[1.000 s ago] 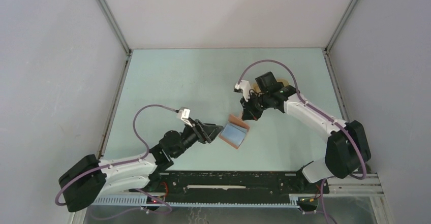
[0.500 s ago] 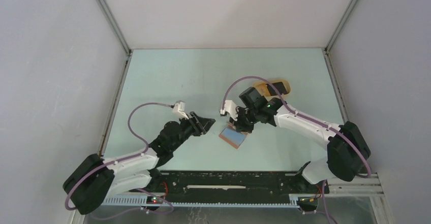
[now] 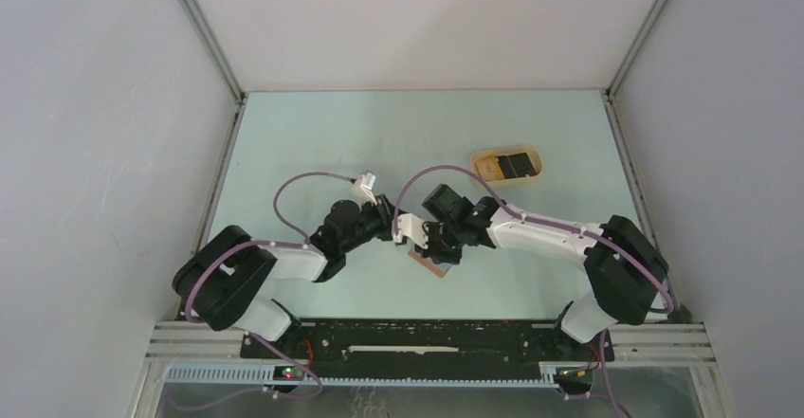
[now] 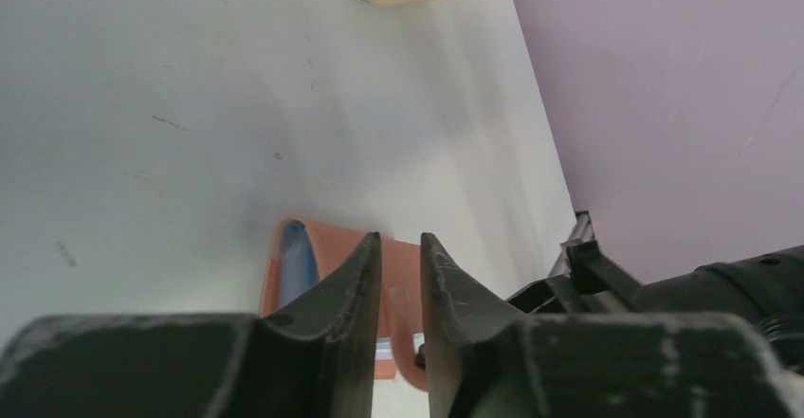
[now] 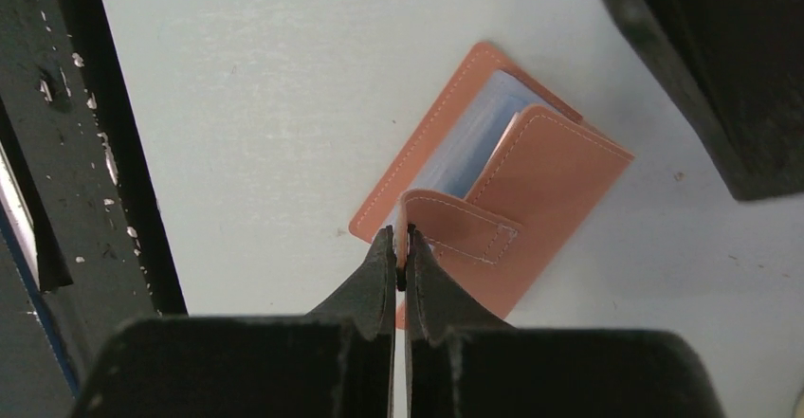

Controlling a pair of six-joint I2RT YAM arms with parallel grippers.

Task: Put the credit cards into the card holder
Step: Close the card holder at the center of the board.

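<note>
My right gripper is pinched on the card holder flap at lower centre, propping it up so the pockets show. My left gripper hovers beside it with jaws narrowly parted — I cannot tell whether it grips anything. The credit cards lie in the tray, upper right.

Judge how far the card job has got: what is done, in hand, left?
Done: the card holder lies partly open, pale inside showing. In hand: the right gripper pinches its flap; the left gripper hovers at it, jaws narrowly apart. Left: a dark card sits in the tray; none shows in the holder.
</note>
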